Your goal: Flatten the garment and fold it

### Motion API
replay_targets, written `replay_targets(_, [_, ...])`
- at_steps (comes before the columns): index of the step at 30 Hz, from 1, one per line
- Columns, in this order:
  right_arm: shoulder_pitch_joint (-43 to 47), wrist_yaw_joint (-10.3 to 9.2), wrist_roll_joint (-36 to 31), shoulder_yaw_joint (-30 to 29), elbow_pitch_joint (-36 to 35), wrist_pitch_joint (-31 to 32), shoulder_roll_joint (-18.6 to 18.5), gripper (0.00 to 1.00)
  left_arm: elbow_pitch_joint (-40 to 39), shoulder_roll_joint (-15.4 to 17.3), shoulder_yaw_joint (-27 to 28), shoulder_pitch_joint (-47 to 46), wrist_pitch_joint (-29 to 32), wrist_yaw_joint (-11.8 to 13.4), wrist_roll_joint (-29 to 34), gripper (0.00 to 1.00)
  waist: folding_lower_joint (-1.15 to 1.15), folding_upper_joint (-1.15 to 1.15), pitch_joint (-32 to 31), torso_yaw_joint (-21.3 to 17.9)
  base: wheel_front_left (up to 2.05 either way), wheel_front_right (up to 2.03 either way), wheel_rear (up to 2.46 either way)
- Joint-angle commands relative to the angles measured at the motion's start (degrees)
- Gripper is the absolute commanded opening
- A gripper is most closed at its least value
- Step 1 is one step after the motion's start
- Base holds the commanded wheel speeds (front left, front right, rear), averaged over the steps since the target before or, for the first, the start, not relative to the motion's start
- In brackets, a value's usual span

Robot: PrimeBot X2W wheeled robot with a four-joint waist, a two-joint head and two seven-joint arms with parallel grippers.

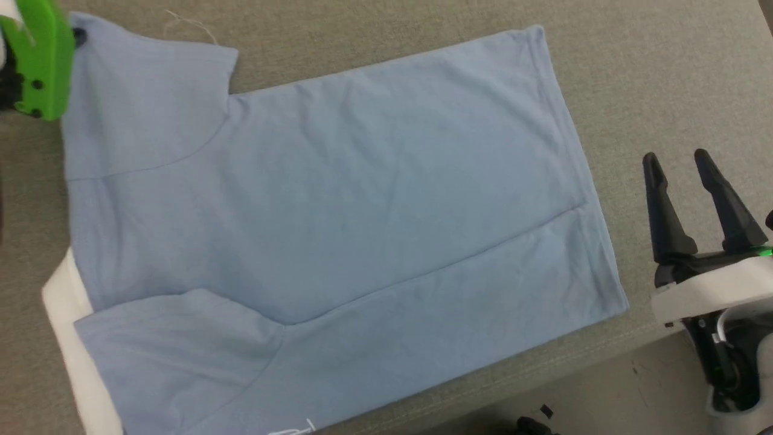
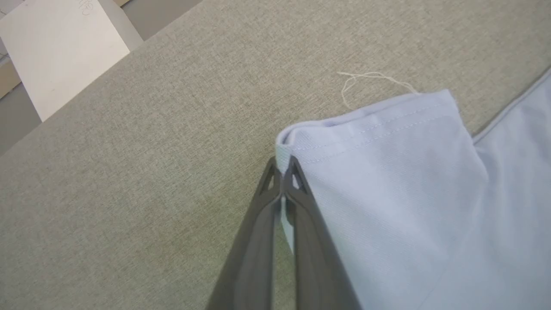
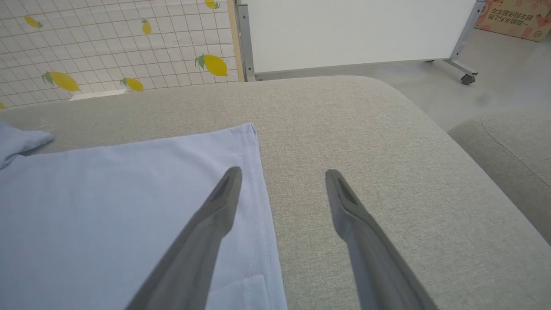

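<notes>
Left wrist view | left tool [image 2: 282,167] clamped garment [image 2: 387,181] sleeve corner; right tool [image 1: 676,158] stood spread wide, empty, beside garment hem

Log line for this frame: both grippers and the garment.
left gripper: shut on garment, at sleeve corner | right gripper: open, empty, beside hem | garment: spread on grey cushion

Red Chinese characters on the cardboard box [image 3: 514,19], upper right, too small to read; the garment [image 1: 338,199] bears an illegible white logo [image 1: 293,430].
</notes>
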Motion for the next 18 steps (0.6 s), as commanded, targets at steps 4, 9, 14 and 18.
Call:
replay_targets(4, [-2.4, -0.1, 2.0, 0.9, 1.2, 6.2, -5.4, 1.0, -1.4, -2.2, -2.1, 1.3, -4.4, -0.1, 1.1, 0.0, -0.01, 0.0, -4.9, 4.7, 0.0, 0.0, 0.0])
replay_targets(9, [-7.6, -0.1, 7.7, 4.8, 4.2, 17.0, -15.3, 1.0, -3.7, -4.0, -3.6, 1.8, -9.2, -0.1, 1.5, 0.0, -0.01, 0.0, -5.8, 8.2, 0.0, 0.0, 0.0])
replay_targets(14, [-16.5, -0.1, 14.6, 11.9, 10.1, 25.7, -25.6, 1.0, -5.9, -5.5, -3.9, 2.4, -14.1, 0.5, 3.3, 0.0, -0.01, 0.0, -5.7, 11.7, 0.0, 0.0, 0.0])
replay_targets(18, [-23.7, -0.1, 18.3, 18.9, 15.1, 29.7, -31.8, 1.0, -9.0, -6.6, -4.1, 3.5, -16.7, 2.2, 4.6, 0.0, -0.01, 0.0, -4.9, 14.4, 0.0, 0.0, 0.0])
